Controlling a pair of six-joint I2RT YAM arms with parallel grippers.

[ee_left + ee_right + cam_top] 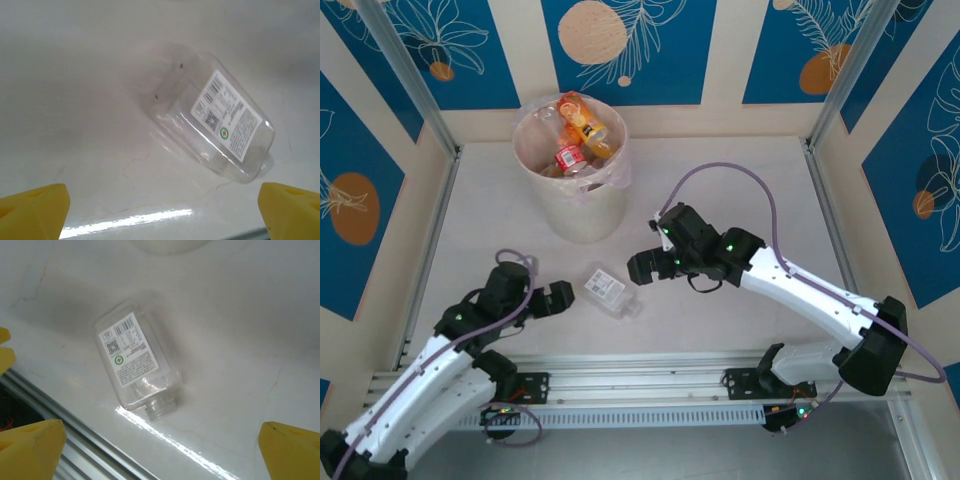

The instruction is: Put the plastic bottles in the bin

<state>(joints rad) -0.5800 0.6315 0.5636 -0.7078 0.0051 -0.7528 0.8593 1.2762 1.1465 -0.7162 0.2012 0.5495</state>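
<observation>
Left pincer (558,298) fingers apart, empty, right pincer (642,266) also apart, one clear bottle (606,290) lying between them near front edge of surface (720,180), other bottles (578,140) inside bin (582,215) toward far edge

bottle (137,362): clear, flat on the table (240,340), white label (127,352) up
neck: pointing at the metal rail (75,435)
right gripper (161,447): yellow fingers spread wide, holding nothing
</observation>
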